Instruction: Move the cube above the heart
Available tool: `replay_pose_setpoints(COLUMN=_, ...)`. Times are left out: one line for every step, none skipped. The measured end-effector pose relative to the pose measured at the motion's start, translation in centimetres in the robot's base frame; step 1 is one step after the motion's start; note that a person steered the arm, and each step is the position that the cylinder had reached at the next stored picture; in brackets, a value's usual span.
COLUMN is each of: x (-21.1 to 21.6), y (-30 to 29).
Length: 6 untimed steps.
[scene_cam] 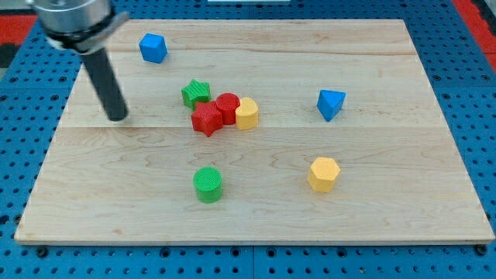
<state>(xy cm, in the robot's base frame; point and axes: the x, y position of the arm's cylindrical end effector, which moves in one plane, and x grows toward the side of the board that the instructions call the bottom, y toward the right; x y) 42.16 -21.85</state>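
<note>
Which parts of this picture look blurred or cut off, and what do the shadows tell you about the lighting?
Camera view: the arm's housing at the top left is smeared and cropped by the frame, and my tip is blurred too, while the blocks, such as the blue cube and yellow hexagonal block, are sharp; shadows are faint and hug each block, suggesting soft overhead light; no strong glare on the wooden board.

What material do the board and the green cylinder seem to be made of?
The board: pale wood, matte, by its grain lines and plank seams. The green cylinder: probably plastic, perhaps 3D-printed, since fine ridges cross its top; I cannot confirm this.
</note>
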Motion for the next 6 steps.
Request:
replay_pose_setpoints(x=-0.5, y=-3.4)
replay_pose_setpoints(x=-1.1, y=-5.5)
replay_pose_setpoints(x=-1.6, y=-7.7)
replay_pose_setpoints(x=-2.3, y=-8.7)
replay_pose_setpoints(x=-2.3, y=-8.7)
replay_pose_setpoints(x=-9.1, y=-7.1)
